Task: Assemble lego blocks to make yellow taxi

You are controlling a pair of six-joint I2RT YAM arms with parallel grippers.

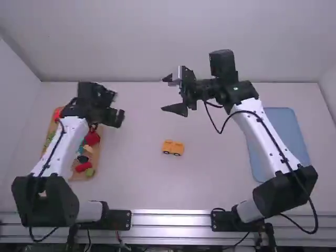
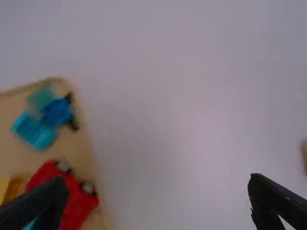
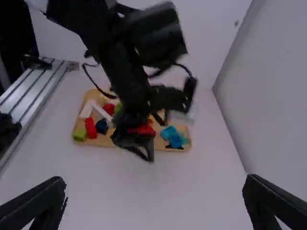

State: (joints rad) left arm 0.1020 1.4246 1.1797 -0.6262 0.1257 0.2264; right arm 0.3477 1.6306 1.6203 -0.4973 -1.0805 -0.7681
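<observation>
Fingers: left gripper (image 2: 158, 183) and right gripper (image 3: 154, 182) both spread, empty
Yellow block (image 1: 172, 147): on table (image 1: 136, 178), baseward of right fingers, rightward of left ones
Handling: likely light, stiff, slightly slippery
Grip: probably across its long sides

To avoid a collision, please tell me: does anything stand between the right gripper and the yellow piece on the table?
Nothing visible stands between the right gripper and the yellow piece; the left arm hangs over the tray.
</observation>
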